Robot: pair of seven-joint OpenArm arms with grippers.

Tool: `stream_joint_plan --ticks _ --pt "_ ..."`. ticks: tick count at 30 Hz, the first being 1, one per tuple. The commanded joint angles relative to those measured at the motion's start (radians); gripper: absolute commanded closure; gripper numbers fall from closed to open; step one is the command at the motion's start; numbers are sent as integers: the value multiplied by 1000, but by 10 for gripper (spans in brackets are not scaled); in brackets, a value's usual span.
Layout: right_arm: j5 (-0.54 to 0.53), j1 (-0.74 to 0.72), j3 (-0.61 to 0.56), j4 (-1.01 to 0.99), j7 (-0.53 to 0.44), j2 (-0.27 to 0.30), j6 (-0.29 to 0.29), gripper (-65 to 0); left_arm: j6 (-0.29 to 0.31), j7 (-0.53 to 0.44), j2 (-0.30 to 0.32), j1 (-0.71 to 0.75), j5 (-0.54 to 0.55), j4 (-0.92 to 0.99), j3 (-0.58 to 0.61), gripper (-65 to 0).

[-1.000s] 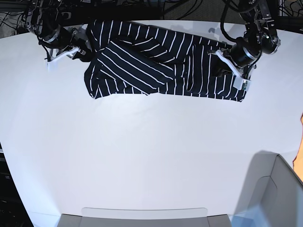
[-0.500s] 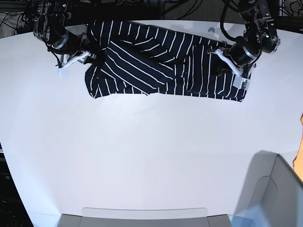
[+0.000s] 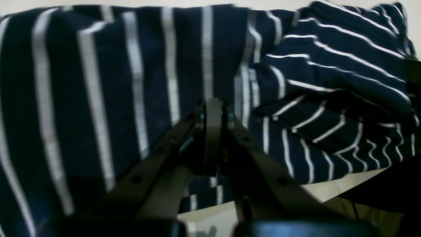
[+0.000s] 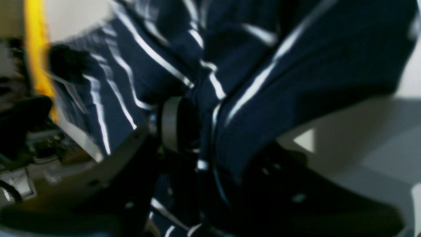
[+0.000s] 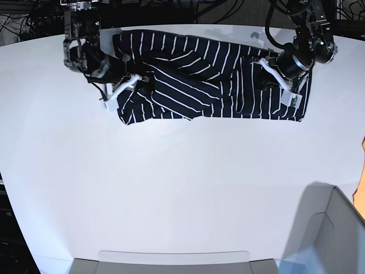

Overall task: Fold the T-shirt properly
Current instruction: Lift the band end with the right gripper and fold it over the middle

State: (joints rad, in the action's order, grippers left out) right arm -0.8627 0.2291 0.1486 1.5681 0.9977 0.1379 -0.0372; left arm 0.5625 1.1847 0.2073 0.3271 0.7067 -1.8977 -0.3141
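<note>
The T-shirt (image 5: 211, 68), dark navy with thin white stripes, lies bunched along the far edge of the white table (image 5: 182, 171). My right gripper (image 5: 126, 85) is at the shirt's left end. In the right wrist view a fold of the T-shirt (image 4: 296, 65) runs between the jaws of my right gripper (image 4: 197, 125), which is shut on it. My left gripper (image 5: 283, 85) is at the shirt's right end. In the left wrist view my left gripper (image 3: 213, 108) has its jaws pressed together on the T-shirt (image 3: 98, 82), with striped cloth under and behind the fingers.
A grey box (image 5: 333, 228) stands at the front right corner. A flat grey tray (image 5: 171, 262) lies along the front edge. Dark cables and arm mounts (image 5: 188, 8) line the far edge behind the shirt.
My right gripper has moved right and toward the front, pulling the shirt's left end with it, so the whole shirt has slid a little to the right. The left gripper has barely moved.
</note>
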Motion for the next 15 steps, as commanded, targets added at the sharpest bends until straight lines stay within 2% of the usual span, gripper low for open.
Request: stream_joint_plan --ticks 1,3,9,13,15 --pt "3 -18 -7 1 2 2 -3 -116 3 -15 8 -4 15 -16 -3 0" --pt "44 -43 -22 -31 2 1 -3 0 3 -15 8 -4 15 -18 -3 0" --pt "107 -144 -27 -156 0 6 -5 0 3 -15 8 14 18 -23 -4 0" --pt "112 -204 7 -189 -44 62 -5 0 4 -10 8 17 18 -61 -6 0" --pt "112 -238 32 -214 -61 110 -3 0 4 -7 8 22 18 -79 -7 0"
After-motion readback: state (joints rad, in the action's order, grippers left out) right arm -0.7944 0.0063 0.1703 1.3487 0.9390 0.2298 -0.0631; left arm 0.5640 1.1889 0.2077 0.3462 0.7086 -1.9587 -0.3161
